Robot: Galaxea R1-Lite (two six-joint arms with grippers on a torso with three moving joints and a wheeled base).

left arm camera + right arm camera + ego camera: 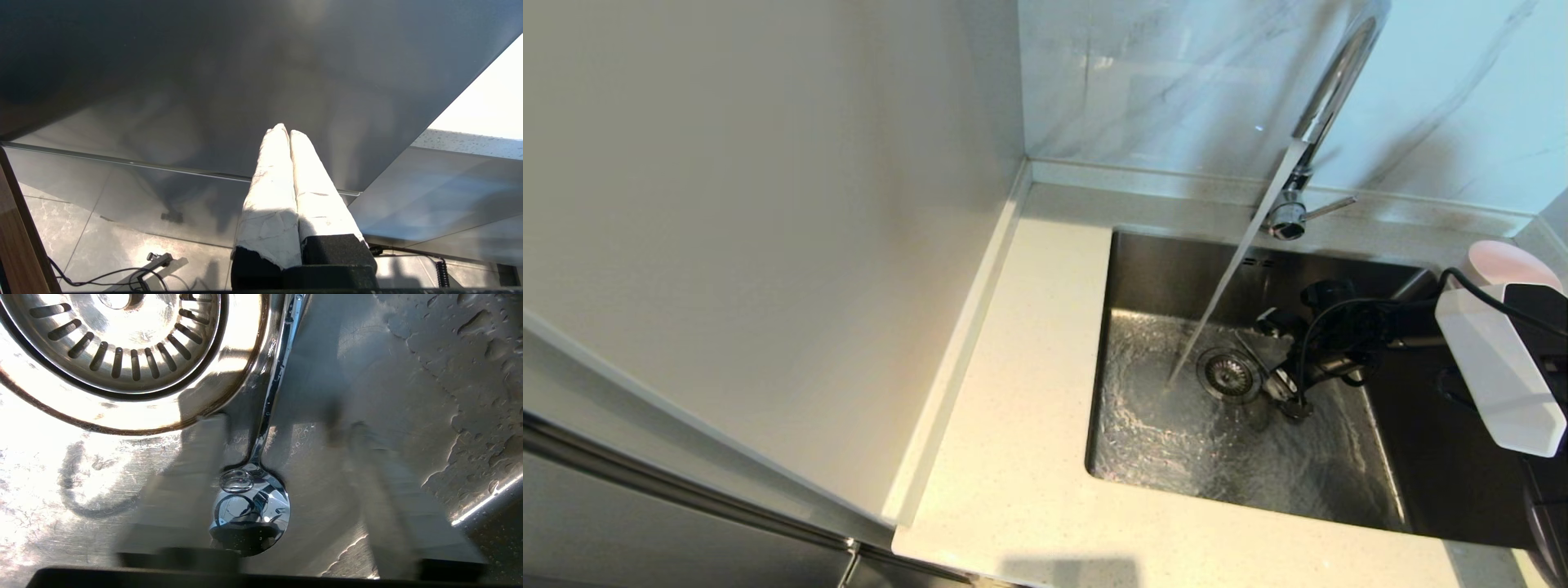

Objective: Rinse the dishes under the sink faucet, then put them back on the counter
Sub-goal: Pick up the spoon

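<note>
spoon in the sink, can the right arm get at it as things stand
Probably yes. The spoon lies flat on the wet sink floor beside the drain strainer, and the right gripper hangs just above it, fingers open on either side, nothing between.

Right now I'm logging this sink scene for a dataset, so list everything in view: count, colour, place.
spoon: one, silver, lying on the sink floor beside the drain strainer.
bowl: one, pale pink, on the counter right of the sink, partly hidden by the right arm.
sink: one, stainless steel, set into the counter, its floor wet.
drain strainer: one, metal, in the sink floor.
faucet: one, chrome, behind the sink, water running.
counter: one, cream speckled, around the sink.
wall: white, grey-veined, behind the faucet.
right gripper: open, low in the sink, fingers either side of the spoon.
left gripper: shut, parked away from the sink.
</note>
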